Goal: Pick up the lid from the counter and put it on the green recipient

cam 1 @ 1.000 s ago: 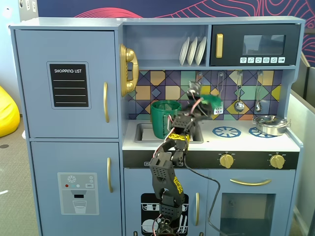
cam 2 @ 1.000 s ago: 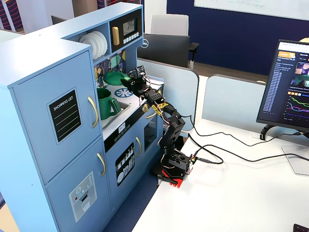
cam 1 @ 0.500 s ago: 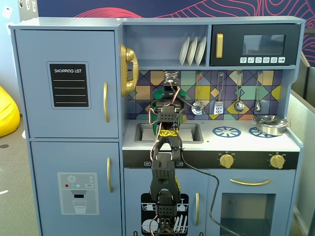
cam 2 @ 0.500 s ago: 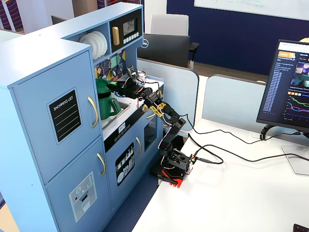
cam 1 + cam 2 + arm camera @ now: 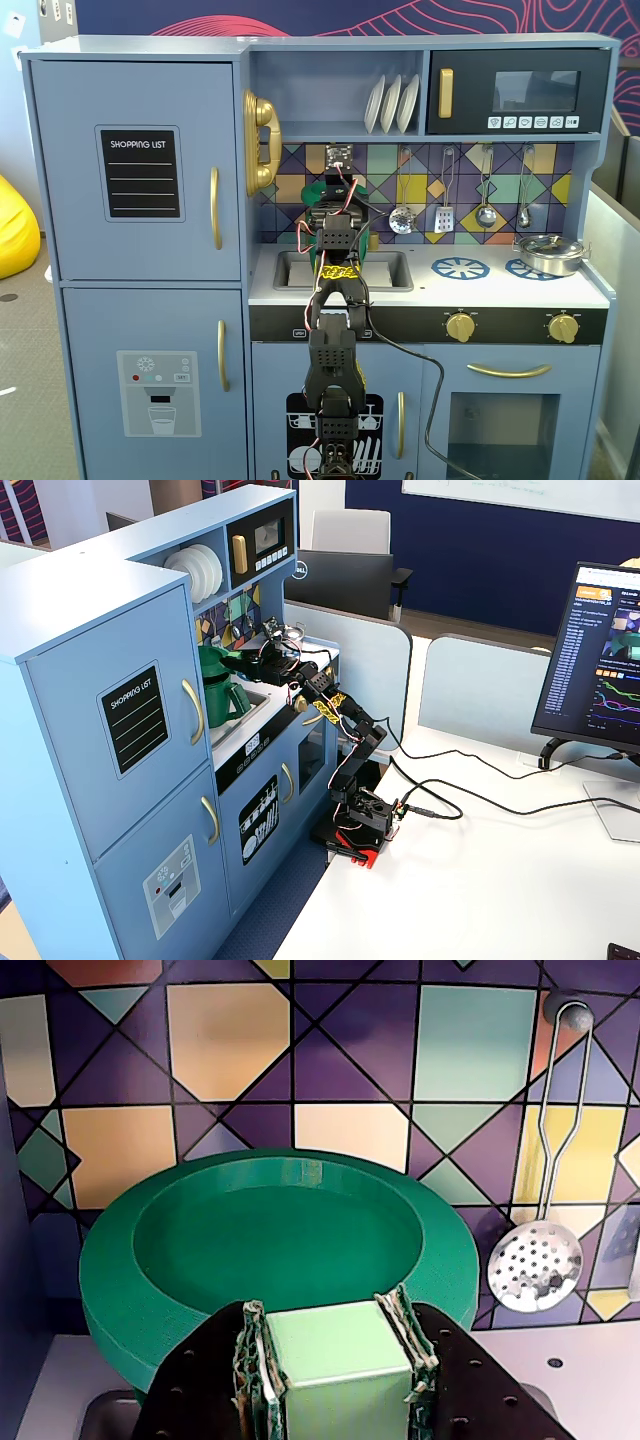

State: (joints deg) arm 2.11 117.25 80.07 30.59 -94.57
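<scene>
We are working at the toy kitchen (image 5: 150, 180), with the arm (image 5: 345, 750) reaching from the desk over the sink (image 5: 385, 270).

The pot (image 5: 222, 690) stands at the back left of the sink area, against the tiled wall; a fixed view shows its green strap handle facing out. In the front fixed view the arm hides nearly all of it.

The lid (image 5: 275, 1250) is in the air, not on the counter. In the wrist view it is tilted with its recessed top toward the camera, in front of the tiles. In the side fixed view it hangs just beside the pot's rim; we cannot tell whether they touch.

The gripper (image 5: 335, 1380) is clamped on the lid's pale tab (image 5: 340, 1365), both fingers pressed to its sides.

We judge the main risk is a bad seating: lowered at this tilt, one edge could catch the rim and tip or push the light pot. Released off-centre, the lid could slide into the sink. The slotted spoon (image 5: 535, 1265) hangs near on the right, and a wide swing could knock it.
</scene>
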